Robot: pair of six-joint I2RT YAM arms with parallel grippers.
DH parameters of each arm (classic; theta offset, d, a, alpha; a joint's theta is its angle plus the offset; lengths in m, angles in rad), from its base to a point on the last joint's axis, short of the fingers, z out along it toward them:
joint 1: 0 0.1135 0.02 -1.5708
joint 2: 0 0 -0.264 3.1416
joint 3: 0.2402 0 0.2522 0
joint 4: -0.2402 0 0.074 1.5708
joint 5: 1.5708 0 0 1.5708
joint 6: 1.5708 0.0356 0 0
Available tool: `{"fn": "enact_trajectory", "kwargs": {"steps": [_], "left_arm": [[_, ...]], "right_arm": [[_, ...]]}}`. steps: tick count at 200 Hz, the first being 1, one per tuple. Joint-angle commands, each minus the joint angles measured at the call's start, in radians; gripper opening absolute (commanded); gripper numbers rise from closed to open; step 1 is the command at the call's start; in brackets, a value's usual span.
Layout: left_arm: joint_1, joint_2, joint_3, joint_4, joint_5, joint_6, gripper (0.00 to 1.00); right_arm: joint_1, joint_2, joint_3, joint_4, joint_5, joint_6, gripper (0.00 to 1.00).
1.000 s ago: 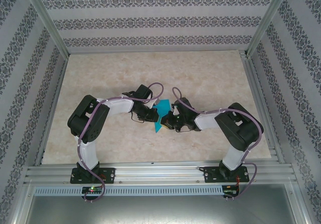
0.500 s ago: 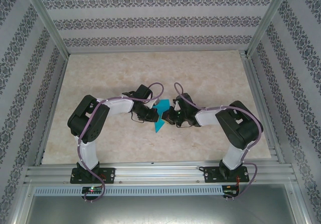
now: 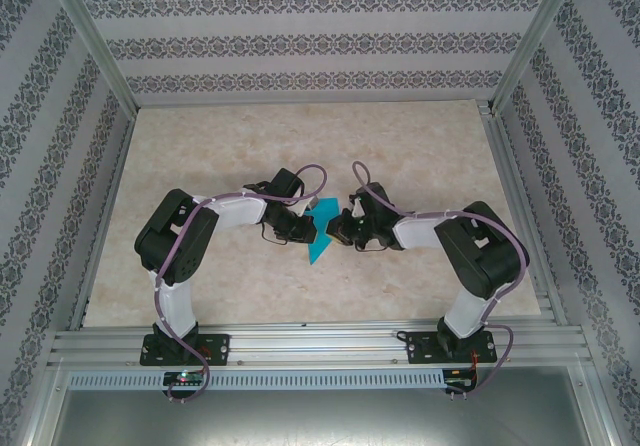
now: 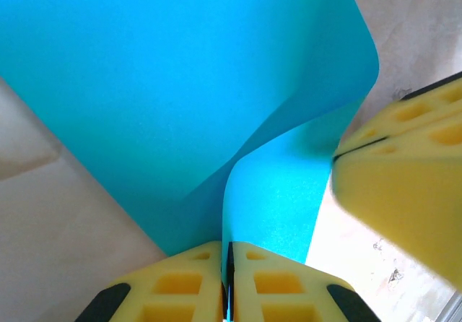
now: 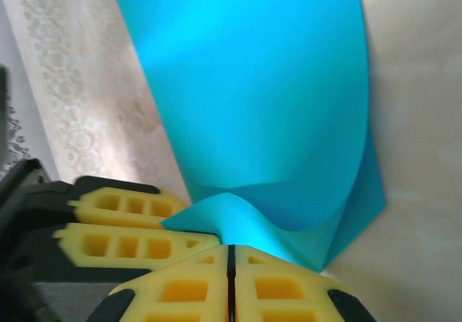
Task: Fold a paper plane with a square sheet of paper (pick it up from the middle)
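L tool (image 4: 227, 258) pinching sheet, R tool (image 5: 231, 257) close by, shut and empty

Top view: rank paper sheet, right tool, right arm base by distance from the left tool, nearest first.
1. square sheet of paper: pinched in the left tool, mid-table.
2. right tool: just to its right, across the sheet.
3. right arm base: at the table's near edge, far right.
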Motion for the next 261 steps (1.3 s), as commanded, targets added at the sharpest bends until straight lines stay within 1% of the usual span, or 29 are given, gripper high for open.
{"fn": "enact_trajectory", "kwargs": {"steps": [1,21,48,82,97,120,152,196,213,238,261], "left_arm": [[-0.004,0.031,0.001,-0.059,-0.013,0.026,0.13],[-0.003,0.031,0.003,-0.06,-0.012,0.023,0.13],[-0.002,0.03,0.003,-0.062,-0.014,0.024,0.13],[-0.003,0.027,-0.005,-0.063,-0.016,0.027,0.13],[-0.003,0.028,-0.006,-0.064,-0.016,0.028,0.13],[-0.003,0.026,-0.003,-0.069,-0.018,0.028,0.13],[-0.004,0.025,0.004,-0.074,-0.017,0.028,0.13],[-0.003,0.025,0.003,-0.074,-0.016,0.028,0.13],[-0.003,0.024,0.003,-0.074,-0.015,0.028,0.13],[-0.002,0.024,0.003,-0.074,-0.016,0.028,0.13],[-0.003,0.025,0.004,-0.075,-0.016,0.03,0.13]], "right_arm": [[-0.009,-0.005,0.038,-0.018,-0.016,-0.032,0.09],[-0.01,0.033,0.051,-0.01,-0.017,-0.031,0.09],[-0.023,0.075,0.045,-0.019,0.014,-0.046,0.09],[-0.03,0.11,0.037,-0.079,0.058,-0.091,0.09],[-0.032,0.108,0.034,-0.075,0.049,-0.09,0.09],[-0.043,0.06,0.05,-0.098,0.034,-0.099,0.11],[-0.077,0.009,0.077,-0.101,-0.026,-0.115,0.11],[-0.094,0.051,0.1,-0.084,-0.062,-0.115,0.11],[-0.096,0.075,0.099,-0.085,-0.044,-0.114,0.1],[-0.096,0.11,0.085,-0.128,0.023,-0.134,0.1],[-0.099,0.127,0.078,-0.13,0.034,-0.14,0.09]]}}
